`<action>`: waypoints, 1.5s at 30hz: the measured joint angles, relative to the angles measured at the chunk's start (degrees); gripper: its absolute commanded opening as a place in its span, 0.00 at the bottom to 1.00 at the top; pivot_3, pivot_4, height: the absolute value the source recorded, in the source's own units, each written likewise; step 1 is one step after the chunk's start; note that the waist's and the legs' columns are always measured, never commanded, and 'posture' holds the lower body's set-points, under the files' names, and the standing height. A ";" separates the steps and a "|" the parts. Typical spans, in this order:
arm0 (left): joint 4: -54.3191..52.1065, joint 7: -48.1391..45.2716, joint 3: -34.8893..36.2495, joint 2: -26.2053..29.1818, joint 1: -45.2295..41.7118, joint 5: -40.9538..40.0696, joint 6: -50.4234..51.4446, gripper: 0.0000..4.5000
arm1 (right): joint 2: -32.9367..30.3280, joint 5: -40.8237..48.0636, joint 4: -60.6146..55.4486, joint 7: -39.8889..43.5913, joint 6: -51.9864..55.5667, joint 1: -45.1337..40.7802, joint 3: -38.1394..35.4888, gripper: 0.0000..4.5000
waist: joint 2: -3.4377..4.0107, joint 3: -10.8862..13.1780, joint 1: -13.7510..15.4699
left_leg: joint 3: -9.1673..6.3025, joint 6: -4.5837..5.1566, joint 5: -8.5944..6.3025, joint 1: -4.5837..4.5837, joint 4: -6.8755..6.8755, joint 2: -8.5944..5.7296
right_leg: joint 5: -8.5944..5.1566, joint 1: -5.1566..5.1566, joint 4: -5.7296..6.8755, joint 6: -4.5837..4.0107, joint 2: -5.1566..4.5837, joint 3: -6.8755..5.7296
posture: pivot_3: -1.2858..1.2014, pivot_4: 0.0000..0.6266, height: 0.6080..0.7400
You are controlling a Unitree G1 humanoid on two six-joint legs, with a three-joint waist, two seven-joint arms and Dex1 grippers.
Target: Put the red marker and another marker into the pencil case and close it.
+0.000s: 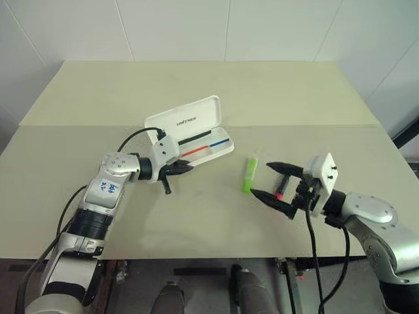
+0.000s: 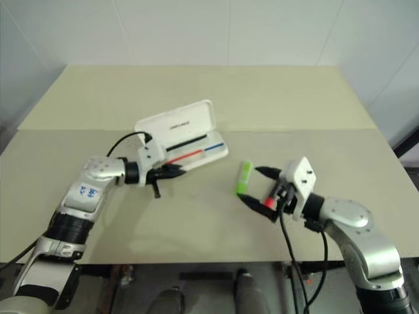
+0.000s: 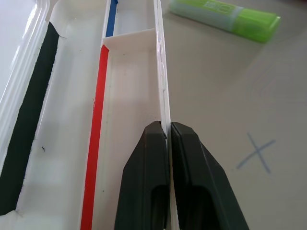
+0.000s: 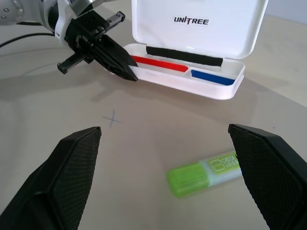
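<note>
The white pencil case (image 1: 171,123) lies open on the table, its lid propped up behind and red and blue stripes in the tray (image 3: 127,96). My left gripper (image 1: 190,169) is shut, with the tray's thin front wall pinched between its fingers (image 3: 144,163). The lime-green marker (image 1: 249,175) lies on the table to the right of the case. Just right of it my right gripper (image 1: 260,178) stands open, one finger on each side, touching nothing. Near the base of those fingers is a slim dark stick with a red end (image 1: 280,193), by its look the red marker. Whether it rests on the table I cannot tell.
The beige table (image 1: 196,222) spreads wide around the case, with a seam running across behind it. A small blue cross (image 4: 112,119) is drawn on the surface between the two grippers. White walls stand behind the table's far edge.
</note>
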 measured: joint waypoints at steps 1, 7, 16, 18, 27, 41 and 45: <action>-0.97 -0.48 0.00 -0.01 0.38 -0.31 0.11 0.01 | 0.00 0.51 -0.67 0.27 -0.50 0.44 -0.67 1.00 | 0.00 0.00 -0.02 | 0.01 0.00 0.00 0.00 -0.01 0.00 | -0.05 0.00 0.01 -0.09 0.01 0.01 | 0.52 0.24 1.00; -6.21 -4.49 -0.39 0.04 3.73 -3.44 0.92 0.01 | -1.65 0.51 -1.13 4.75 -4.55 7.92 -1.39 1.00 | -0.01 0.01 -0.04 | 0.09 0.01 0.01 -0.01 -0.02 0.01 | -0.08 0.02 0.07 -0.13 0.02 0.07 | 0.52 0.24 1.00; -7.66 -9.43 -1.54 2.89 5.93 -4.25 -0.50 0.01 | -4.56 -1.56 -2.46 11.07 -10.45 12.35 -0.60 1.00 | -0.11 0.06 -0.20 | 0.34 0.01 0.01 0.01 0.13 -0.01 | -0.28 0.03 0.13 -0.51 0.03 0.27 | 0.52 0.24 1.00; -7.65 -10.61 -1.74 4.54 6.30 -3.99 -3.00 0.01 | -4.61 -1.96 -2.45 11.08 -10.69 12.32 -0.54 1.00 | -0.11 0.06 -0.21 | 0.34 0.01 0.01 0.02 0.12 -0.01 | -0.28 0.03 0.12 -0.52 0.03 0.27 | 0.52 0.24 1.00; -3.73 -15.28 -3.28 9.68 8.49 -1.53 -13.41 0.01 | -4.95 -3.30 -2.35 10.91 -10.69 12.87 -0.33 1.00 | -0.19 0.10 0.00 | 0.37 0.01 0.00 0.00 0.11 -0.01 | -0.29 0.03 0.09 -0.54 0.02 0.29 | 0.52 0.24 1.00; 1.13 -18.13 -2.15 8.09 10.19 -4.10 -21.55 0.01 | -4.96 -3.46 -0.98 9.91 -10.45 10.56 -0.24 1.00 | -0.19 0.10 -0.05 | 0.37 0.01 0.00 0.02 0.09 -0.01 | -0.30 0.03 0.15 -0.54 0.03 0.29 | 0.52 0.24 1.00; 1.27 -18.67 -1.95 7.50 10.84 -4.63 -23.17 0.01 | -4.97 -3.93 -0.69 9.89 -10.35 9.97 0.30 1.00 | -0.19 0.10 -0.04 | 0.37 0.01 0.00 0.02 0.10 -0.01 | -0.29 0.03 0.15 -0.54 0.02 0.29 | 0.52 0.24 1.00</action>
